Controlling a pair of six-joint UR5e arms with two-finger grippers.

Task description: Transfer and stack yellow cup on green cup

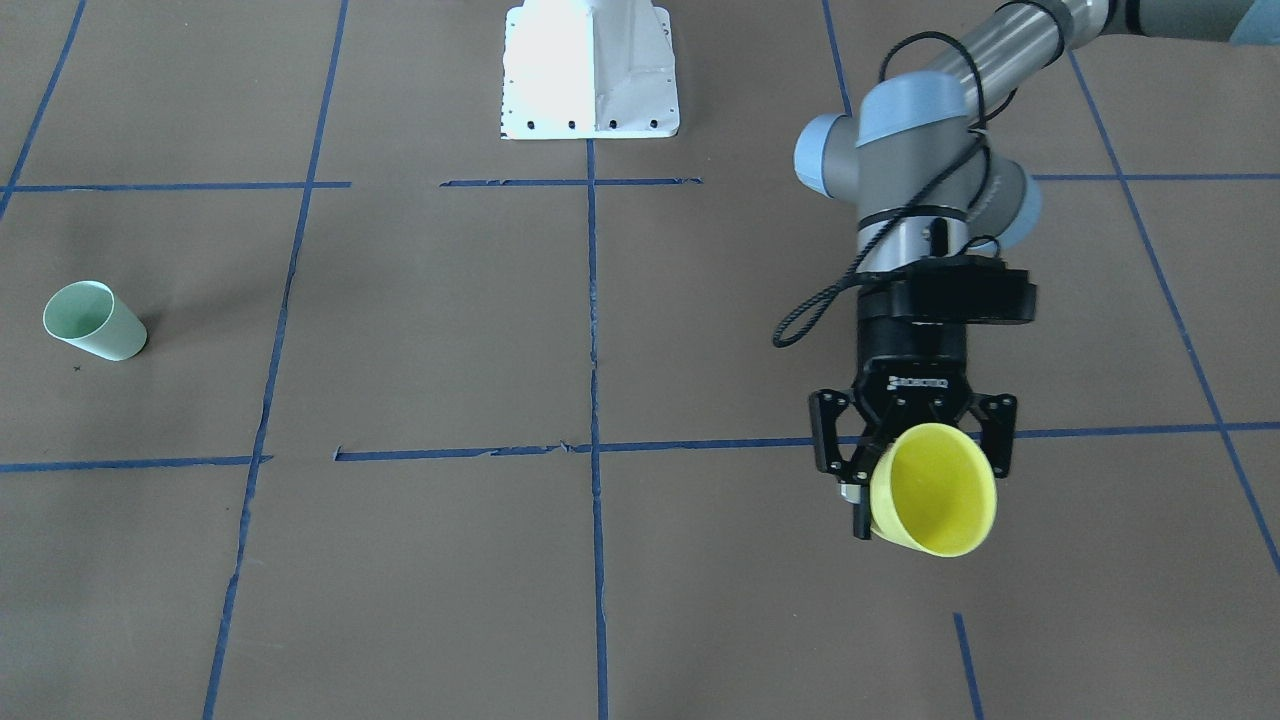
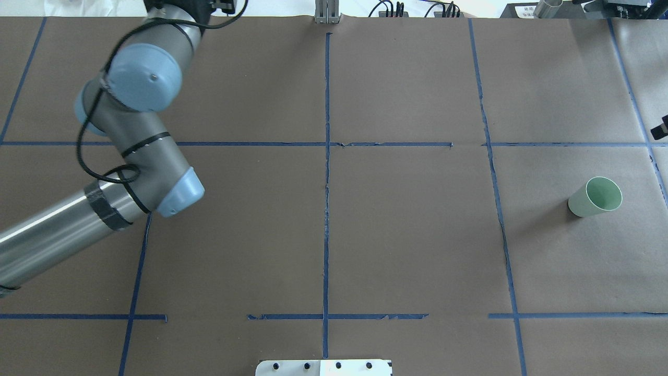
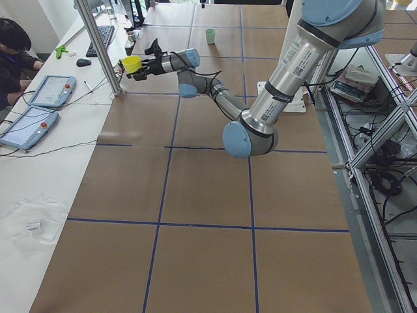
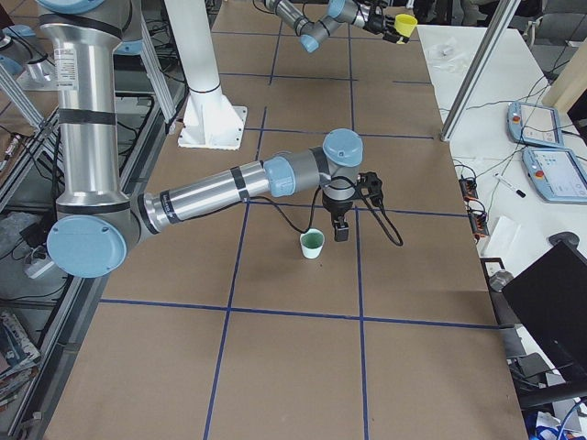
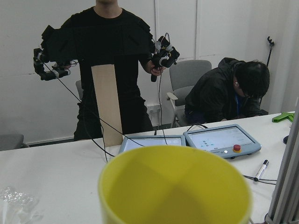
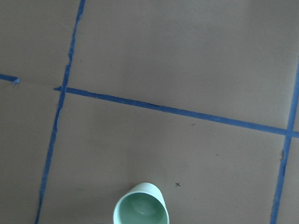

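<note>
you're mid-transfer: the left claw (image 1: 917, 467) pinches the yellow cup (image 1: 935, 492) aloft; next carry it toward the green cup (image 1: 96, 321), beside the right claw (image 4: 340, 230), which is open.

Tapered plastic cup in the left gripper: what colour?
Bright yellow cup, best in exterior front-facing view.

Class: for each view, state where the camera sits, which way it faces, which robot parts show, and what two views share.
Front-facing: across the table, facing the robot; base, left gripper holding yellow cup.
Overhead: behind the robot, looking down; left arm.
Exterior left: table's end, along it; left arm nearest.
Exterior right: opposite end; right arm nearest, by green cup.
Left wrist: faces operators; no robot parts.
Right wrist: straight down; none.
Shared: overhead and right wrist show green cup.
</note>
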